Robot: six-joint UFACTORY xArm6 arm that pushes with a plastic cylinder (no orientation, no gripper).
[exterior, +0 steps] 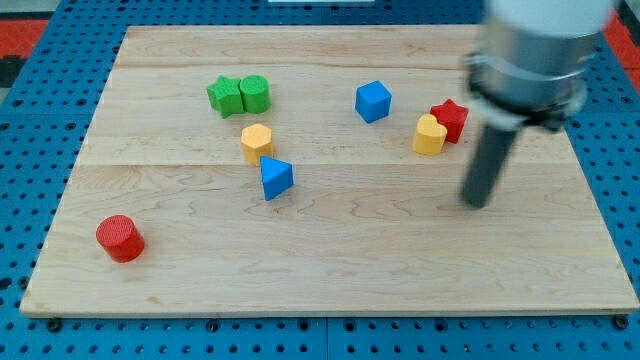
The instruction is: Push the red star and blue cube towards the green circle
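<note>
Resting on the pale wooden board (330,250), my tip (477,203) grips nothing and touches no block; it sits below and right of the red star (451,118), which touches a yellow heart-like block (430,135). Left of them lies the blue cube (373,101). Farther left, the green circle (255,93) adjoins a green star (226,96), above a yellow hexagon (257,141) and blue triangle (275,178). A red cylinder (120,238) sits at the view's lower left. Blue pegboard (30,150) surrounds the board; no writing is legible.

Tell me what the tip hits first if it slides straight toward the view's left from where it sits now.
Likely nothing nearby: my tip sits below the yellow block and red star. Farther left, the blue triangular block lies just above that line; depth is unclear.
</note>
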